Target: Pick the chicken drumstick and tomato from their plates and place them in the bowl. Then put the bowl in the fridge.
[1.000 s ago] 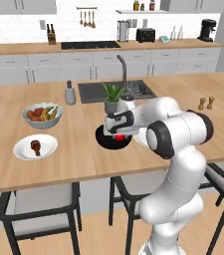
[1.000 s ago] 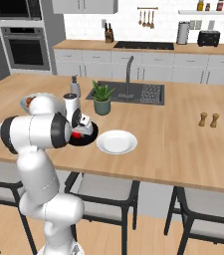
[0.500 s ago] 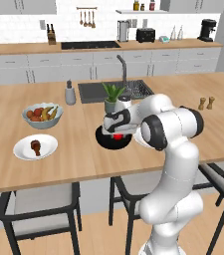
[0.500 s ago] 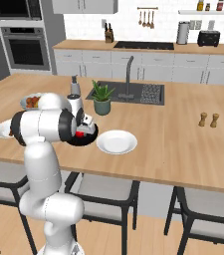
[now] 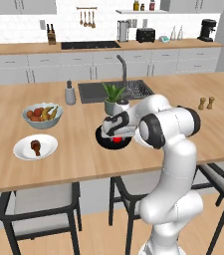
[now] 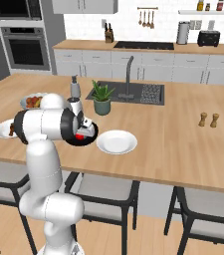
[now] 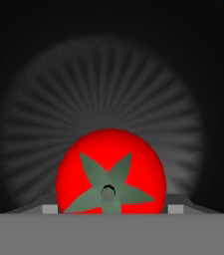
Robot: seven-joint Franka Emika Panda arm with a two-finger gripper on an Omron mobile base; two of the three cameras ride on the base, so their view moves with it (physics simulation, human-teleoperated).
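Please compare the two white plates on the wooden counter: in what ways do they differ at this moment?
The plate near the fruit bowl carries the chicken drumstick; the plate beside the black bowl carries nothing. The first plate lies apart from the black bowl, toward the counter's end; the second lies right next to it, where the gripper hangs with the tomato between its fingers. Both are round, plain white, shallow and similar in width.

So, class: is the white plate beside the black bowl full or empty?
Empty. The round white plate shows bare; the red tomato sits between the hand's fingertips over the glossy black bowl.
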